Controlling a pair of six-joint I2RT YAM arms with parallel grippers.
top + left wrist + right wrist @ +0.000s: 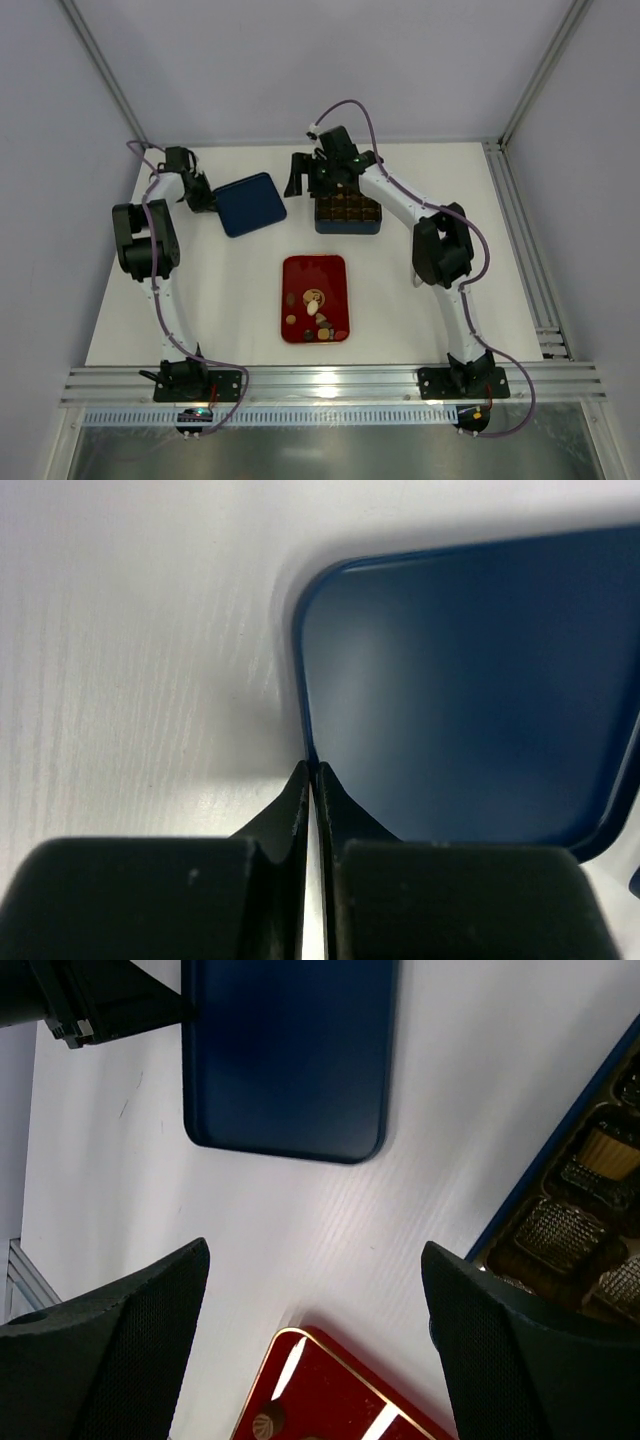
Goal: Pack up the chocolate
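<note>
Several chocolate pieces [318, 318] lie on the flat red tray [314, 270] in the middle of the table; one round piece [265, 1423] shows at the tray's corner in the right wrist view. The dark blue compartment box [348, 213] stands behind the tray, with brown and tan fillings [600, 1155] in its cells. Its flat blue lid [250, 204] lies to the left. My left gripper [200, 195] is shut on the lid's left edge [311, 770]. My right gripper [308, 180] is open and empty [315, 1300], hovering between lid and box, above the table.
Both arms reach to the far half of the white table [420, 300]. The tray's corner [320, 1390] lies on the near side of my right gripper. Grey walls and metal frame rails [530, 260] border the table.
</note>
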